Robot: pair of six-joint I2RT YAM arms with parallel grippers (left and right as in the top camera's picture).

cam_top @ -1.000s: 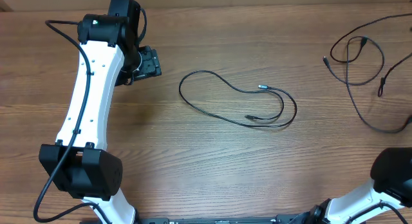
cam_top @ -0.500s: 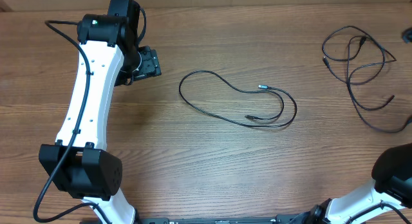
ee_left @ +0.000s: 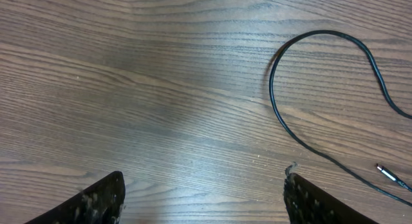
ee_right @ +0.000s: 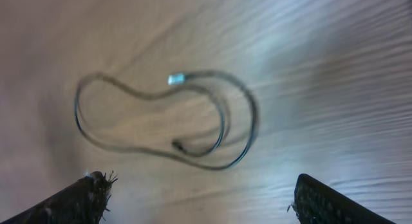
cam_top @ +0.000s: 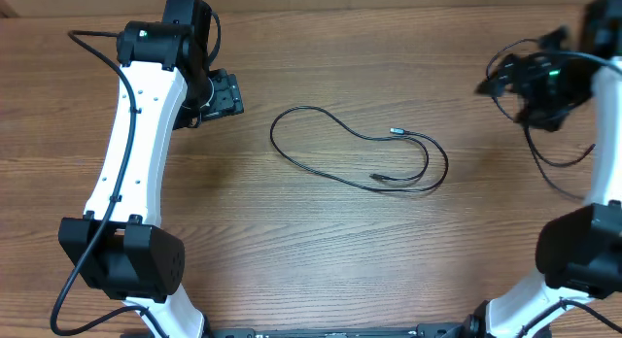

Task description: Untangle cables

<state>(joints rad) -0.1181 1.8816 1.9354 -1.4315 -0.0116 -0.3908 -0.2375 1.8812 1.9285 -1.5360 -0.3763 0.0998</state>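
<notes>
Wood-grain tabletop (cam_top: 292, 241) fills every view. One thin black cable (cam_top: 309, 108) lies by itself near the middle of it, in a loose, flat loop that doubles back on itself, with a silver-tipped plug (cam_top: 394, 131) resting inside the curve. A second, tangled bundle of cables (cam_top: 537, 149) sits at the far right edge, its strands crossing each other, well apart from the middle loop.

The left gripper (cam_top: 222, 93) hangs above bare wood to the left of the looped cable, not touching it. In the left wrist view its fingers (ee_left: 90, 201) are spread wide with nothing between them, and the curve of the cable (ee_left: 322, 32) runs ahead and to the right.

The right gripper (cam_top: 530, 85) shows as a dark blur over the upper part of the tangled bundle; it does not touch any strand. The right wrist view is smeared, yet its fingers (ee_right: 84, 198) stand far apart and empty, with the looped cable (ee_right: 251, 121) and its pale plug (ee_right: 175, 78) lying beyond them.
</notes>
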